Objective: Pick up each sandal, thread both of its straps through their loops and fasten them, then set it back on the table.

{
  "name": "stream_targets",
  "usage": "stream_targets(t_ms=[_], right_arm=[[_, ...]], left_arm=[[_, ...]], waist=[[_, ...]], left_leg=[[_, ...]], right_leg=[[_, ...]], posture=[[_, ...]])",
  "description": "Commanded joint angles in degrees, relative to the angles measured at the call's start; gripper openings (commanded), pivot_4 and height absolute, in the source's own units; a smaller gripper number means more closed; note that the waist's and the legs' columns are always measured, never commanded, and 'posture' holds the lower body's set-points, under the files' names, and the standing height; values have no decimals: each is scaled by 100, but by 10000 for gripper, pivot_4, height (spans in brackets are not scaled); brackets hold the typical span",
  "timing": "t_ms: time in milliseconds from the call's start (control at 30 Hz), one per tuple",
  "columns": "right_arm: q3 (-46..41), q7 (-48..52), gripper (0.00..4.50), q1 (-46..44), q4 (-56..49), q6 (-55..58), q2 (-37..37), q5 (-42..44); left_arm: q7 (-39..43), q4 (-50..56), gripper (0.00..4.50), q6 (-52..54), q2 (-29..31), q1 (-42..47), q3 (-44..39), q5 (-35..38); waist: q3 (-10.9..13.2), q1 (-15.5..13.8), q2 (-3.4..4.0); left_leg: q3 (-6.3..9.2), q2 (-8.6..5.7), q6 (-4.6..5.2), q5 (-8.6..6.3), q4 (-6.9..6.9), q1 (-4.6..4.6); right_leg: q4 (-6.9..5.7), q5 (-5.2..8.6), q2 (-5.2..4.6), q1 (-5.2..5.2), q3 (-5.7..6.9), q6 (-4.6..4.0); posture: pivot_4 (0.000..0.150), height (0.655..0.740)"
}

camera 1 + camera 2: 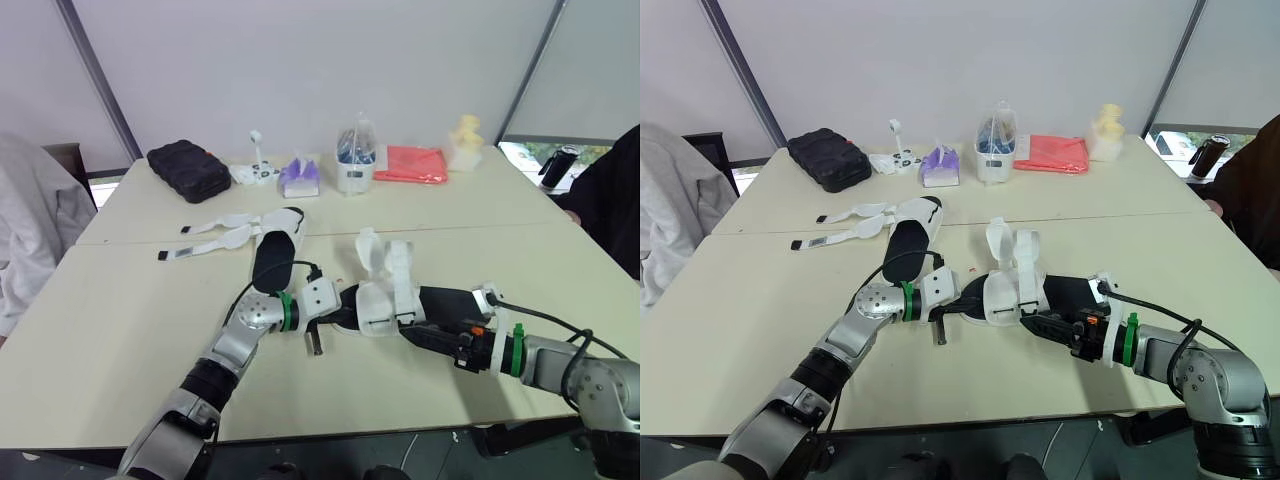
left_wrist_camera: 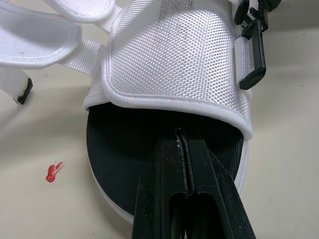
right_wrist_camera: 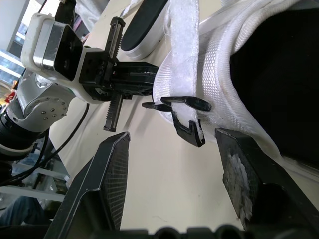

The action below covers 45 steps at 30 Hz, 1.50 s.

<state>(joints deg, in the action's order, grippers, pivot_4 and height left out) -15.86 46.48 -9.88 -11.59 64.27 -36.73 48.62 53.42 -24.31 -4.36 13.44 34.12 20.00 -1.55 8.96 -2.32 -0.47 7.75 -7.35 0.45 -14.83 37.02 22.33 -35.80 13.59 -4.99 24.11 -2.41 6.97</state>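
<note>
The left claw [image 2: 182,137] is squeezed shut, its two black fingers pressed flat together with nothing visibly pinched between them. Its tips lie on the black insole at the open end of the white woven-fabric sandal with a black sole [image 2: 169,55], right at the edge of the upper. This sandal lies on the pale beige tabletop [image 1: 120,330] near the front middle, between the two arms. One of its two white straps [image 1: 368,248] is undone and turned up toward the far side; the other runs across the upper with its end through a black loop, not yet fastened. The right claw [image 3: 172,137] is spread wide and grips nothing. Its textured fingers [image 3: 112,179] stand either side of bare tabletop, and the sandal's black plastic strap loop [image 3: 182,107] hangs just beyond their tips. A small red mark [image 2: 54,171] shows on the tabletop beside the sole. Just far-left of the left arm lies a second white sandal with a black insole [image 1: 272,258], its long straps [image 1: 215,240] laid out flat to the left. Along the far edge sit a black textured pouch [image 1: 188,168], a purple tissue pack [image 1: 299,175], a clear bag with blue contents [image 1: 355,160], a red plastic packet [image 1: 412,163] and a pale yellow object [image 1: 465,140]. A person's grey sleeve [image 1: 30,220] shows at the left edge.
</note>
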Motion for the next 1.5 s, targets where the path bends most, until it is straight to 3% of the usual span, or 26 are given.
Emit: stream_targets(t_ms=[33,67,167,200,933,1200,1500], right_arm=[[-29,20,20060,-168,-74,-46,25,202],[-25,17,16816,-170,-77,-40,24,212],[-14,2,1234,-149,-102,-8,29,256],[-7,-5,506,-132,-118,5,33,271],[479,837,506,1466,-1549,466,-1086,869],[61,843,506,2093,-2662,645,-1469,1985],[-276,-522,506,1036,-1622,332,-993,3796]], left_arm=[[37,-43,0,51,-8,-135,186,-152],[34,-40,0,51,-7,-138,186,-152],[29,-39,0,52,-8,-141,185,-152],[27,-40,0,52,-9,-142,184,-152],[86,-91,0,27,22,-145,189,-178],[105,-150,0,3,-20,-107,243,-190],[120,-217,0,-48,-64,-66,296,-185]], waist=[[0,-1,0],[0,-1,0],[0,-5,0],[0,-4,0],[-3,-4,4],[-3,-4,0],[-1,-7,-7]], left_leg=[[0,0,0,0,0,0],[0,0,0,0,0,0],[1,0,0,0,0,0],[1,0,0,0,0,0],[0,2,2,-1,2,0],[1,5,5,-3,1,0],[0,8,7,-4,1,-1]], right_leg=[[0,0,0,0,0,0],[0,0,0,0,0,0],[0,0,0,0,0,0],[0,0,0,0,0,0],[1,1,0,-2,2,1],[8,2,1,-6,5,3],[21,1,2,-13,4,2]], posture=[[1500,7400],[1500,7400],[1500,7400],[1500,7400],[1500,7400],[1500,7400],[1500,7400]])
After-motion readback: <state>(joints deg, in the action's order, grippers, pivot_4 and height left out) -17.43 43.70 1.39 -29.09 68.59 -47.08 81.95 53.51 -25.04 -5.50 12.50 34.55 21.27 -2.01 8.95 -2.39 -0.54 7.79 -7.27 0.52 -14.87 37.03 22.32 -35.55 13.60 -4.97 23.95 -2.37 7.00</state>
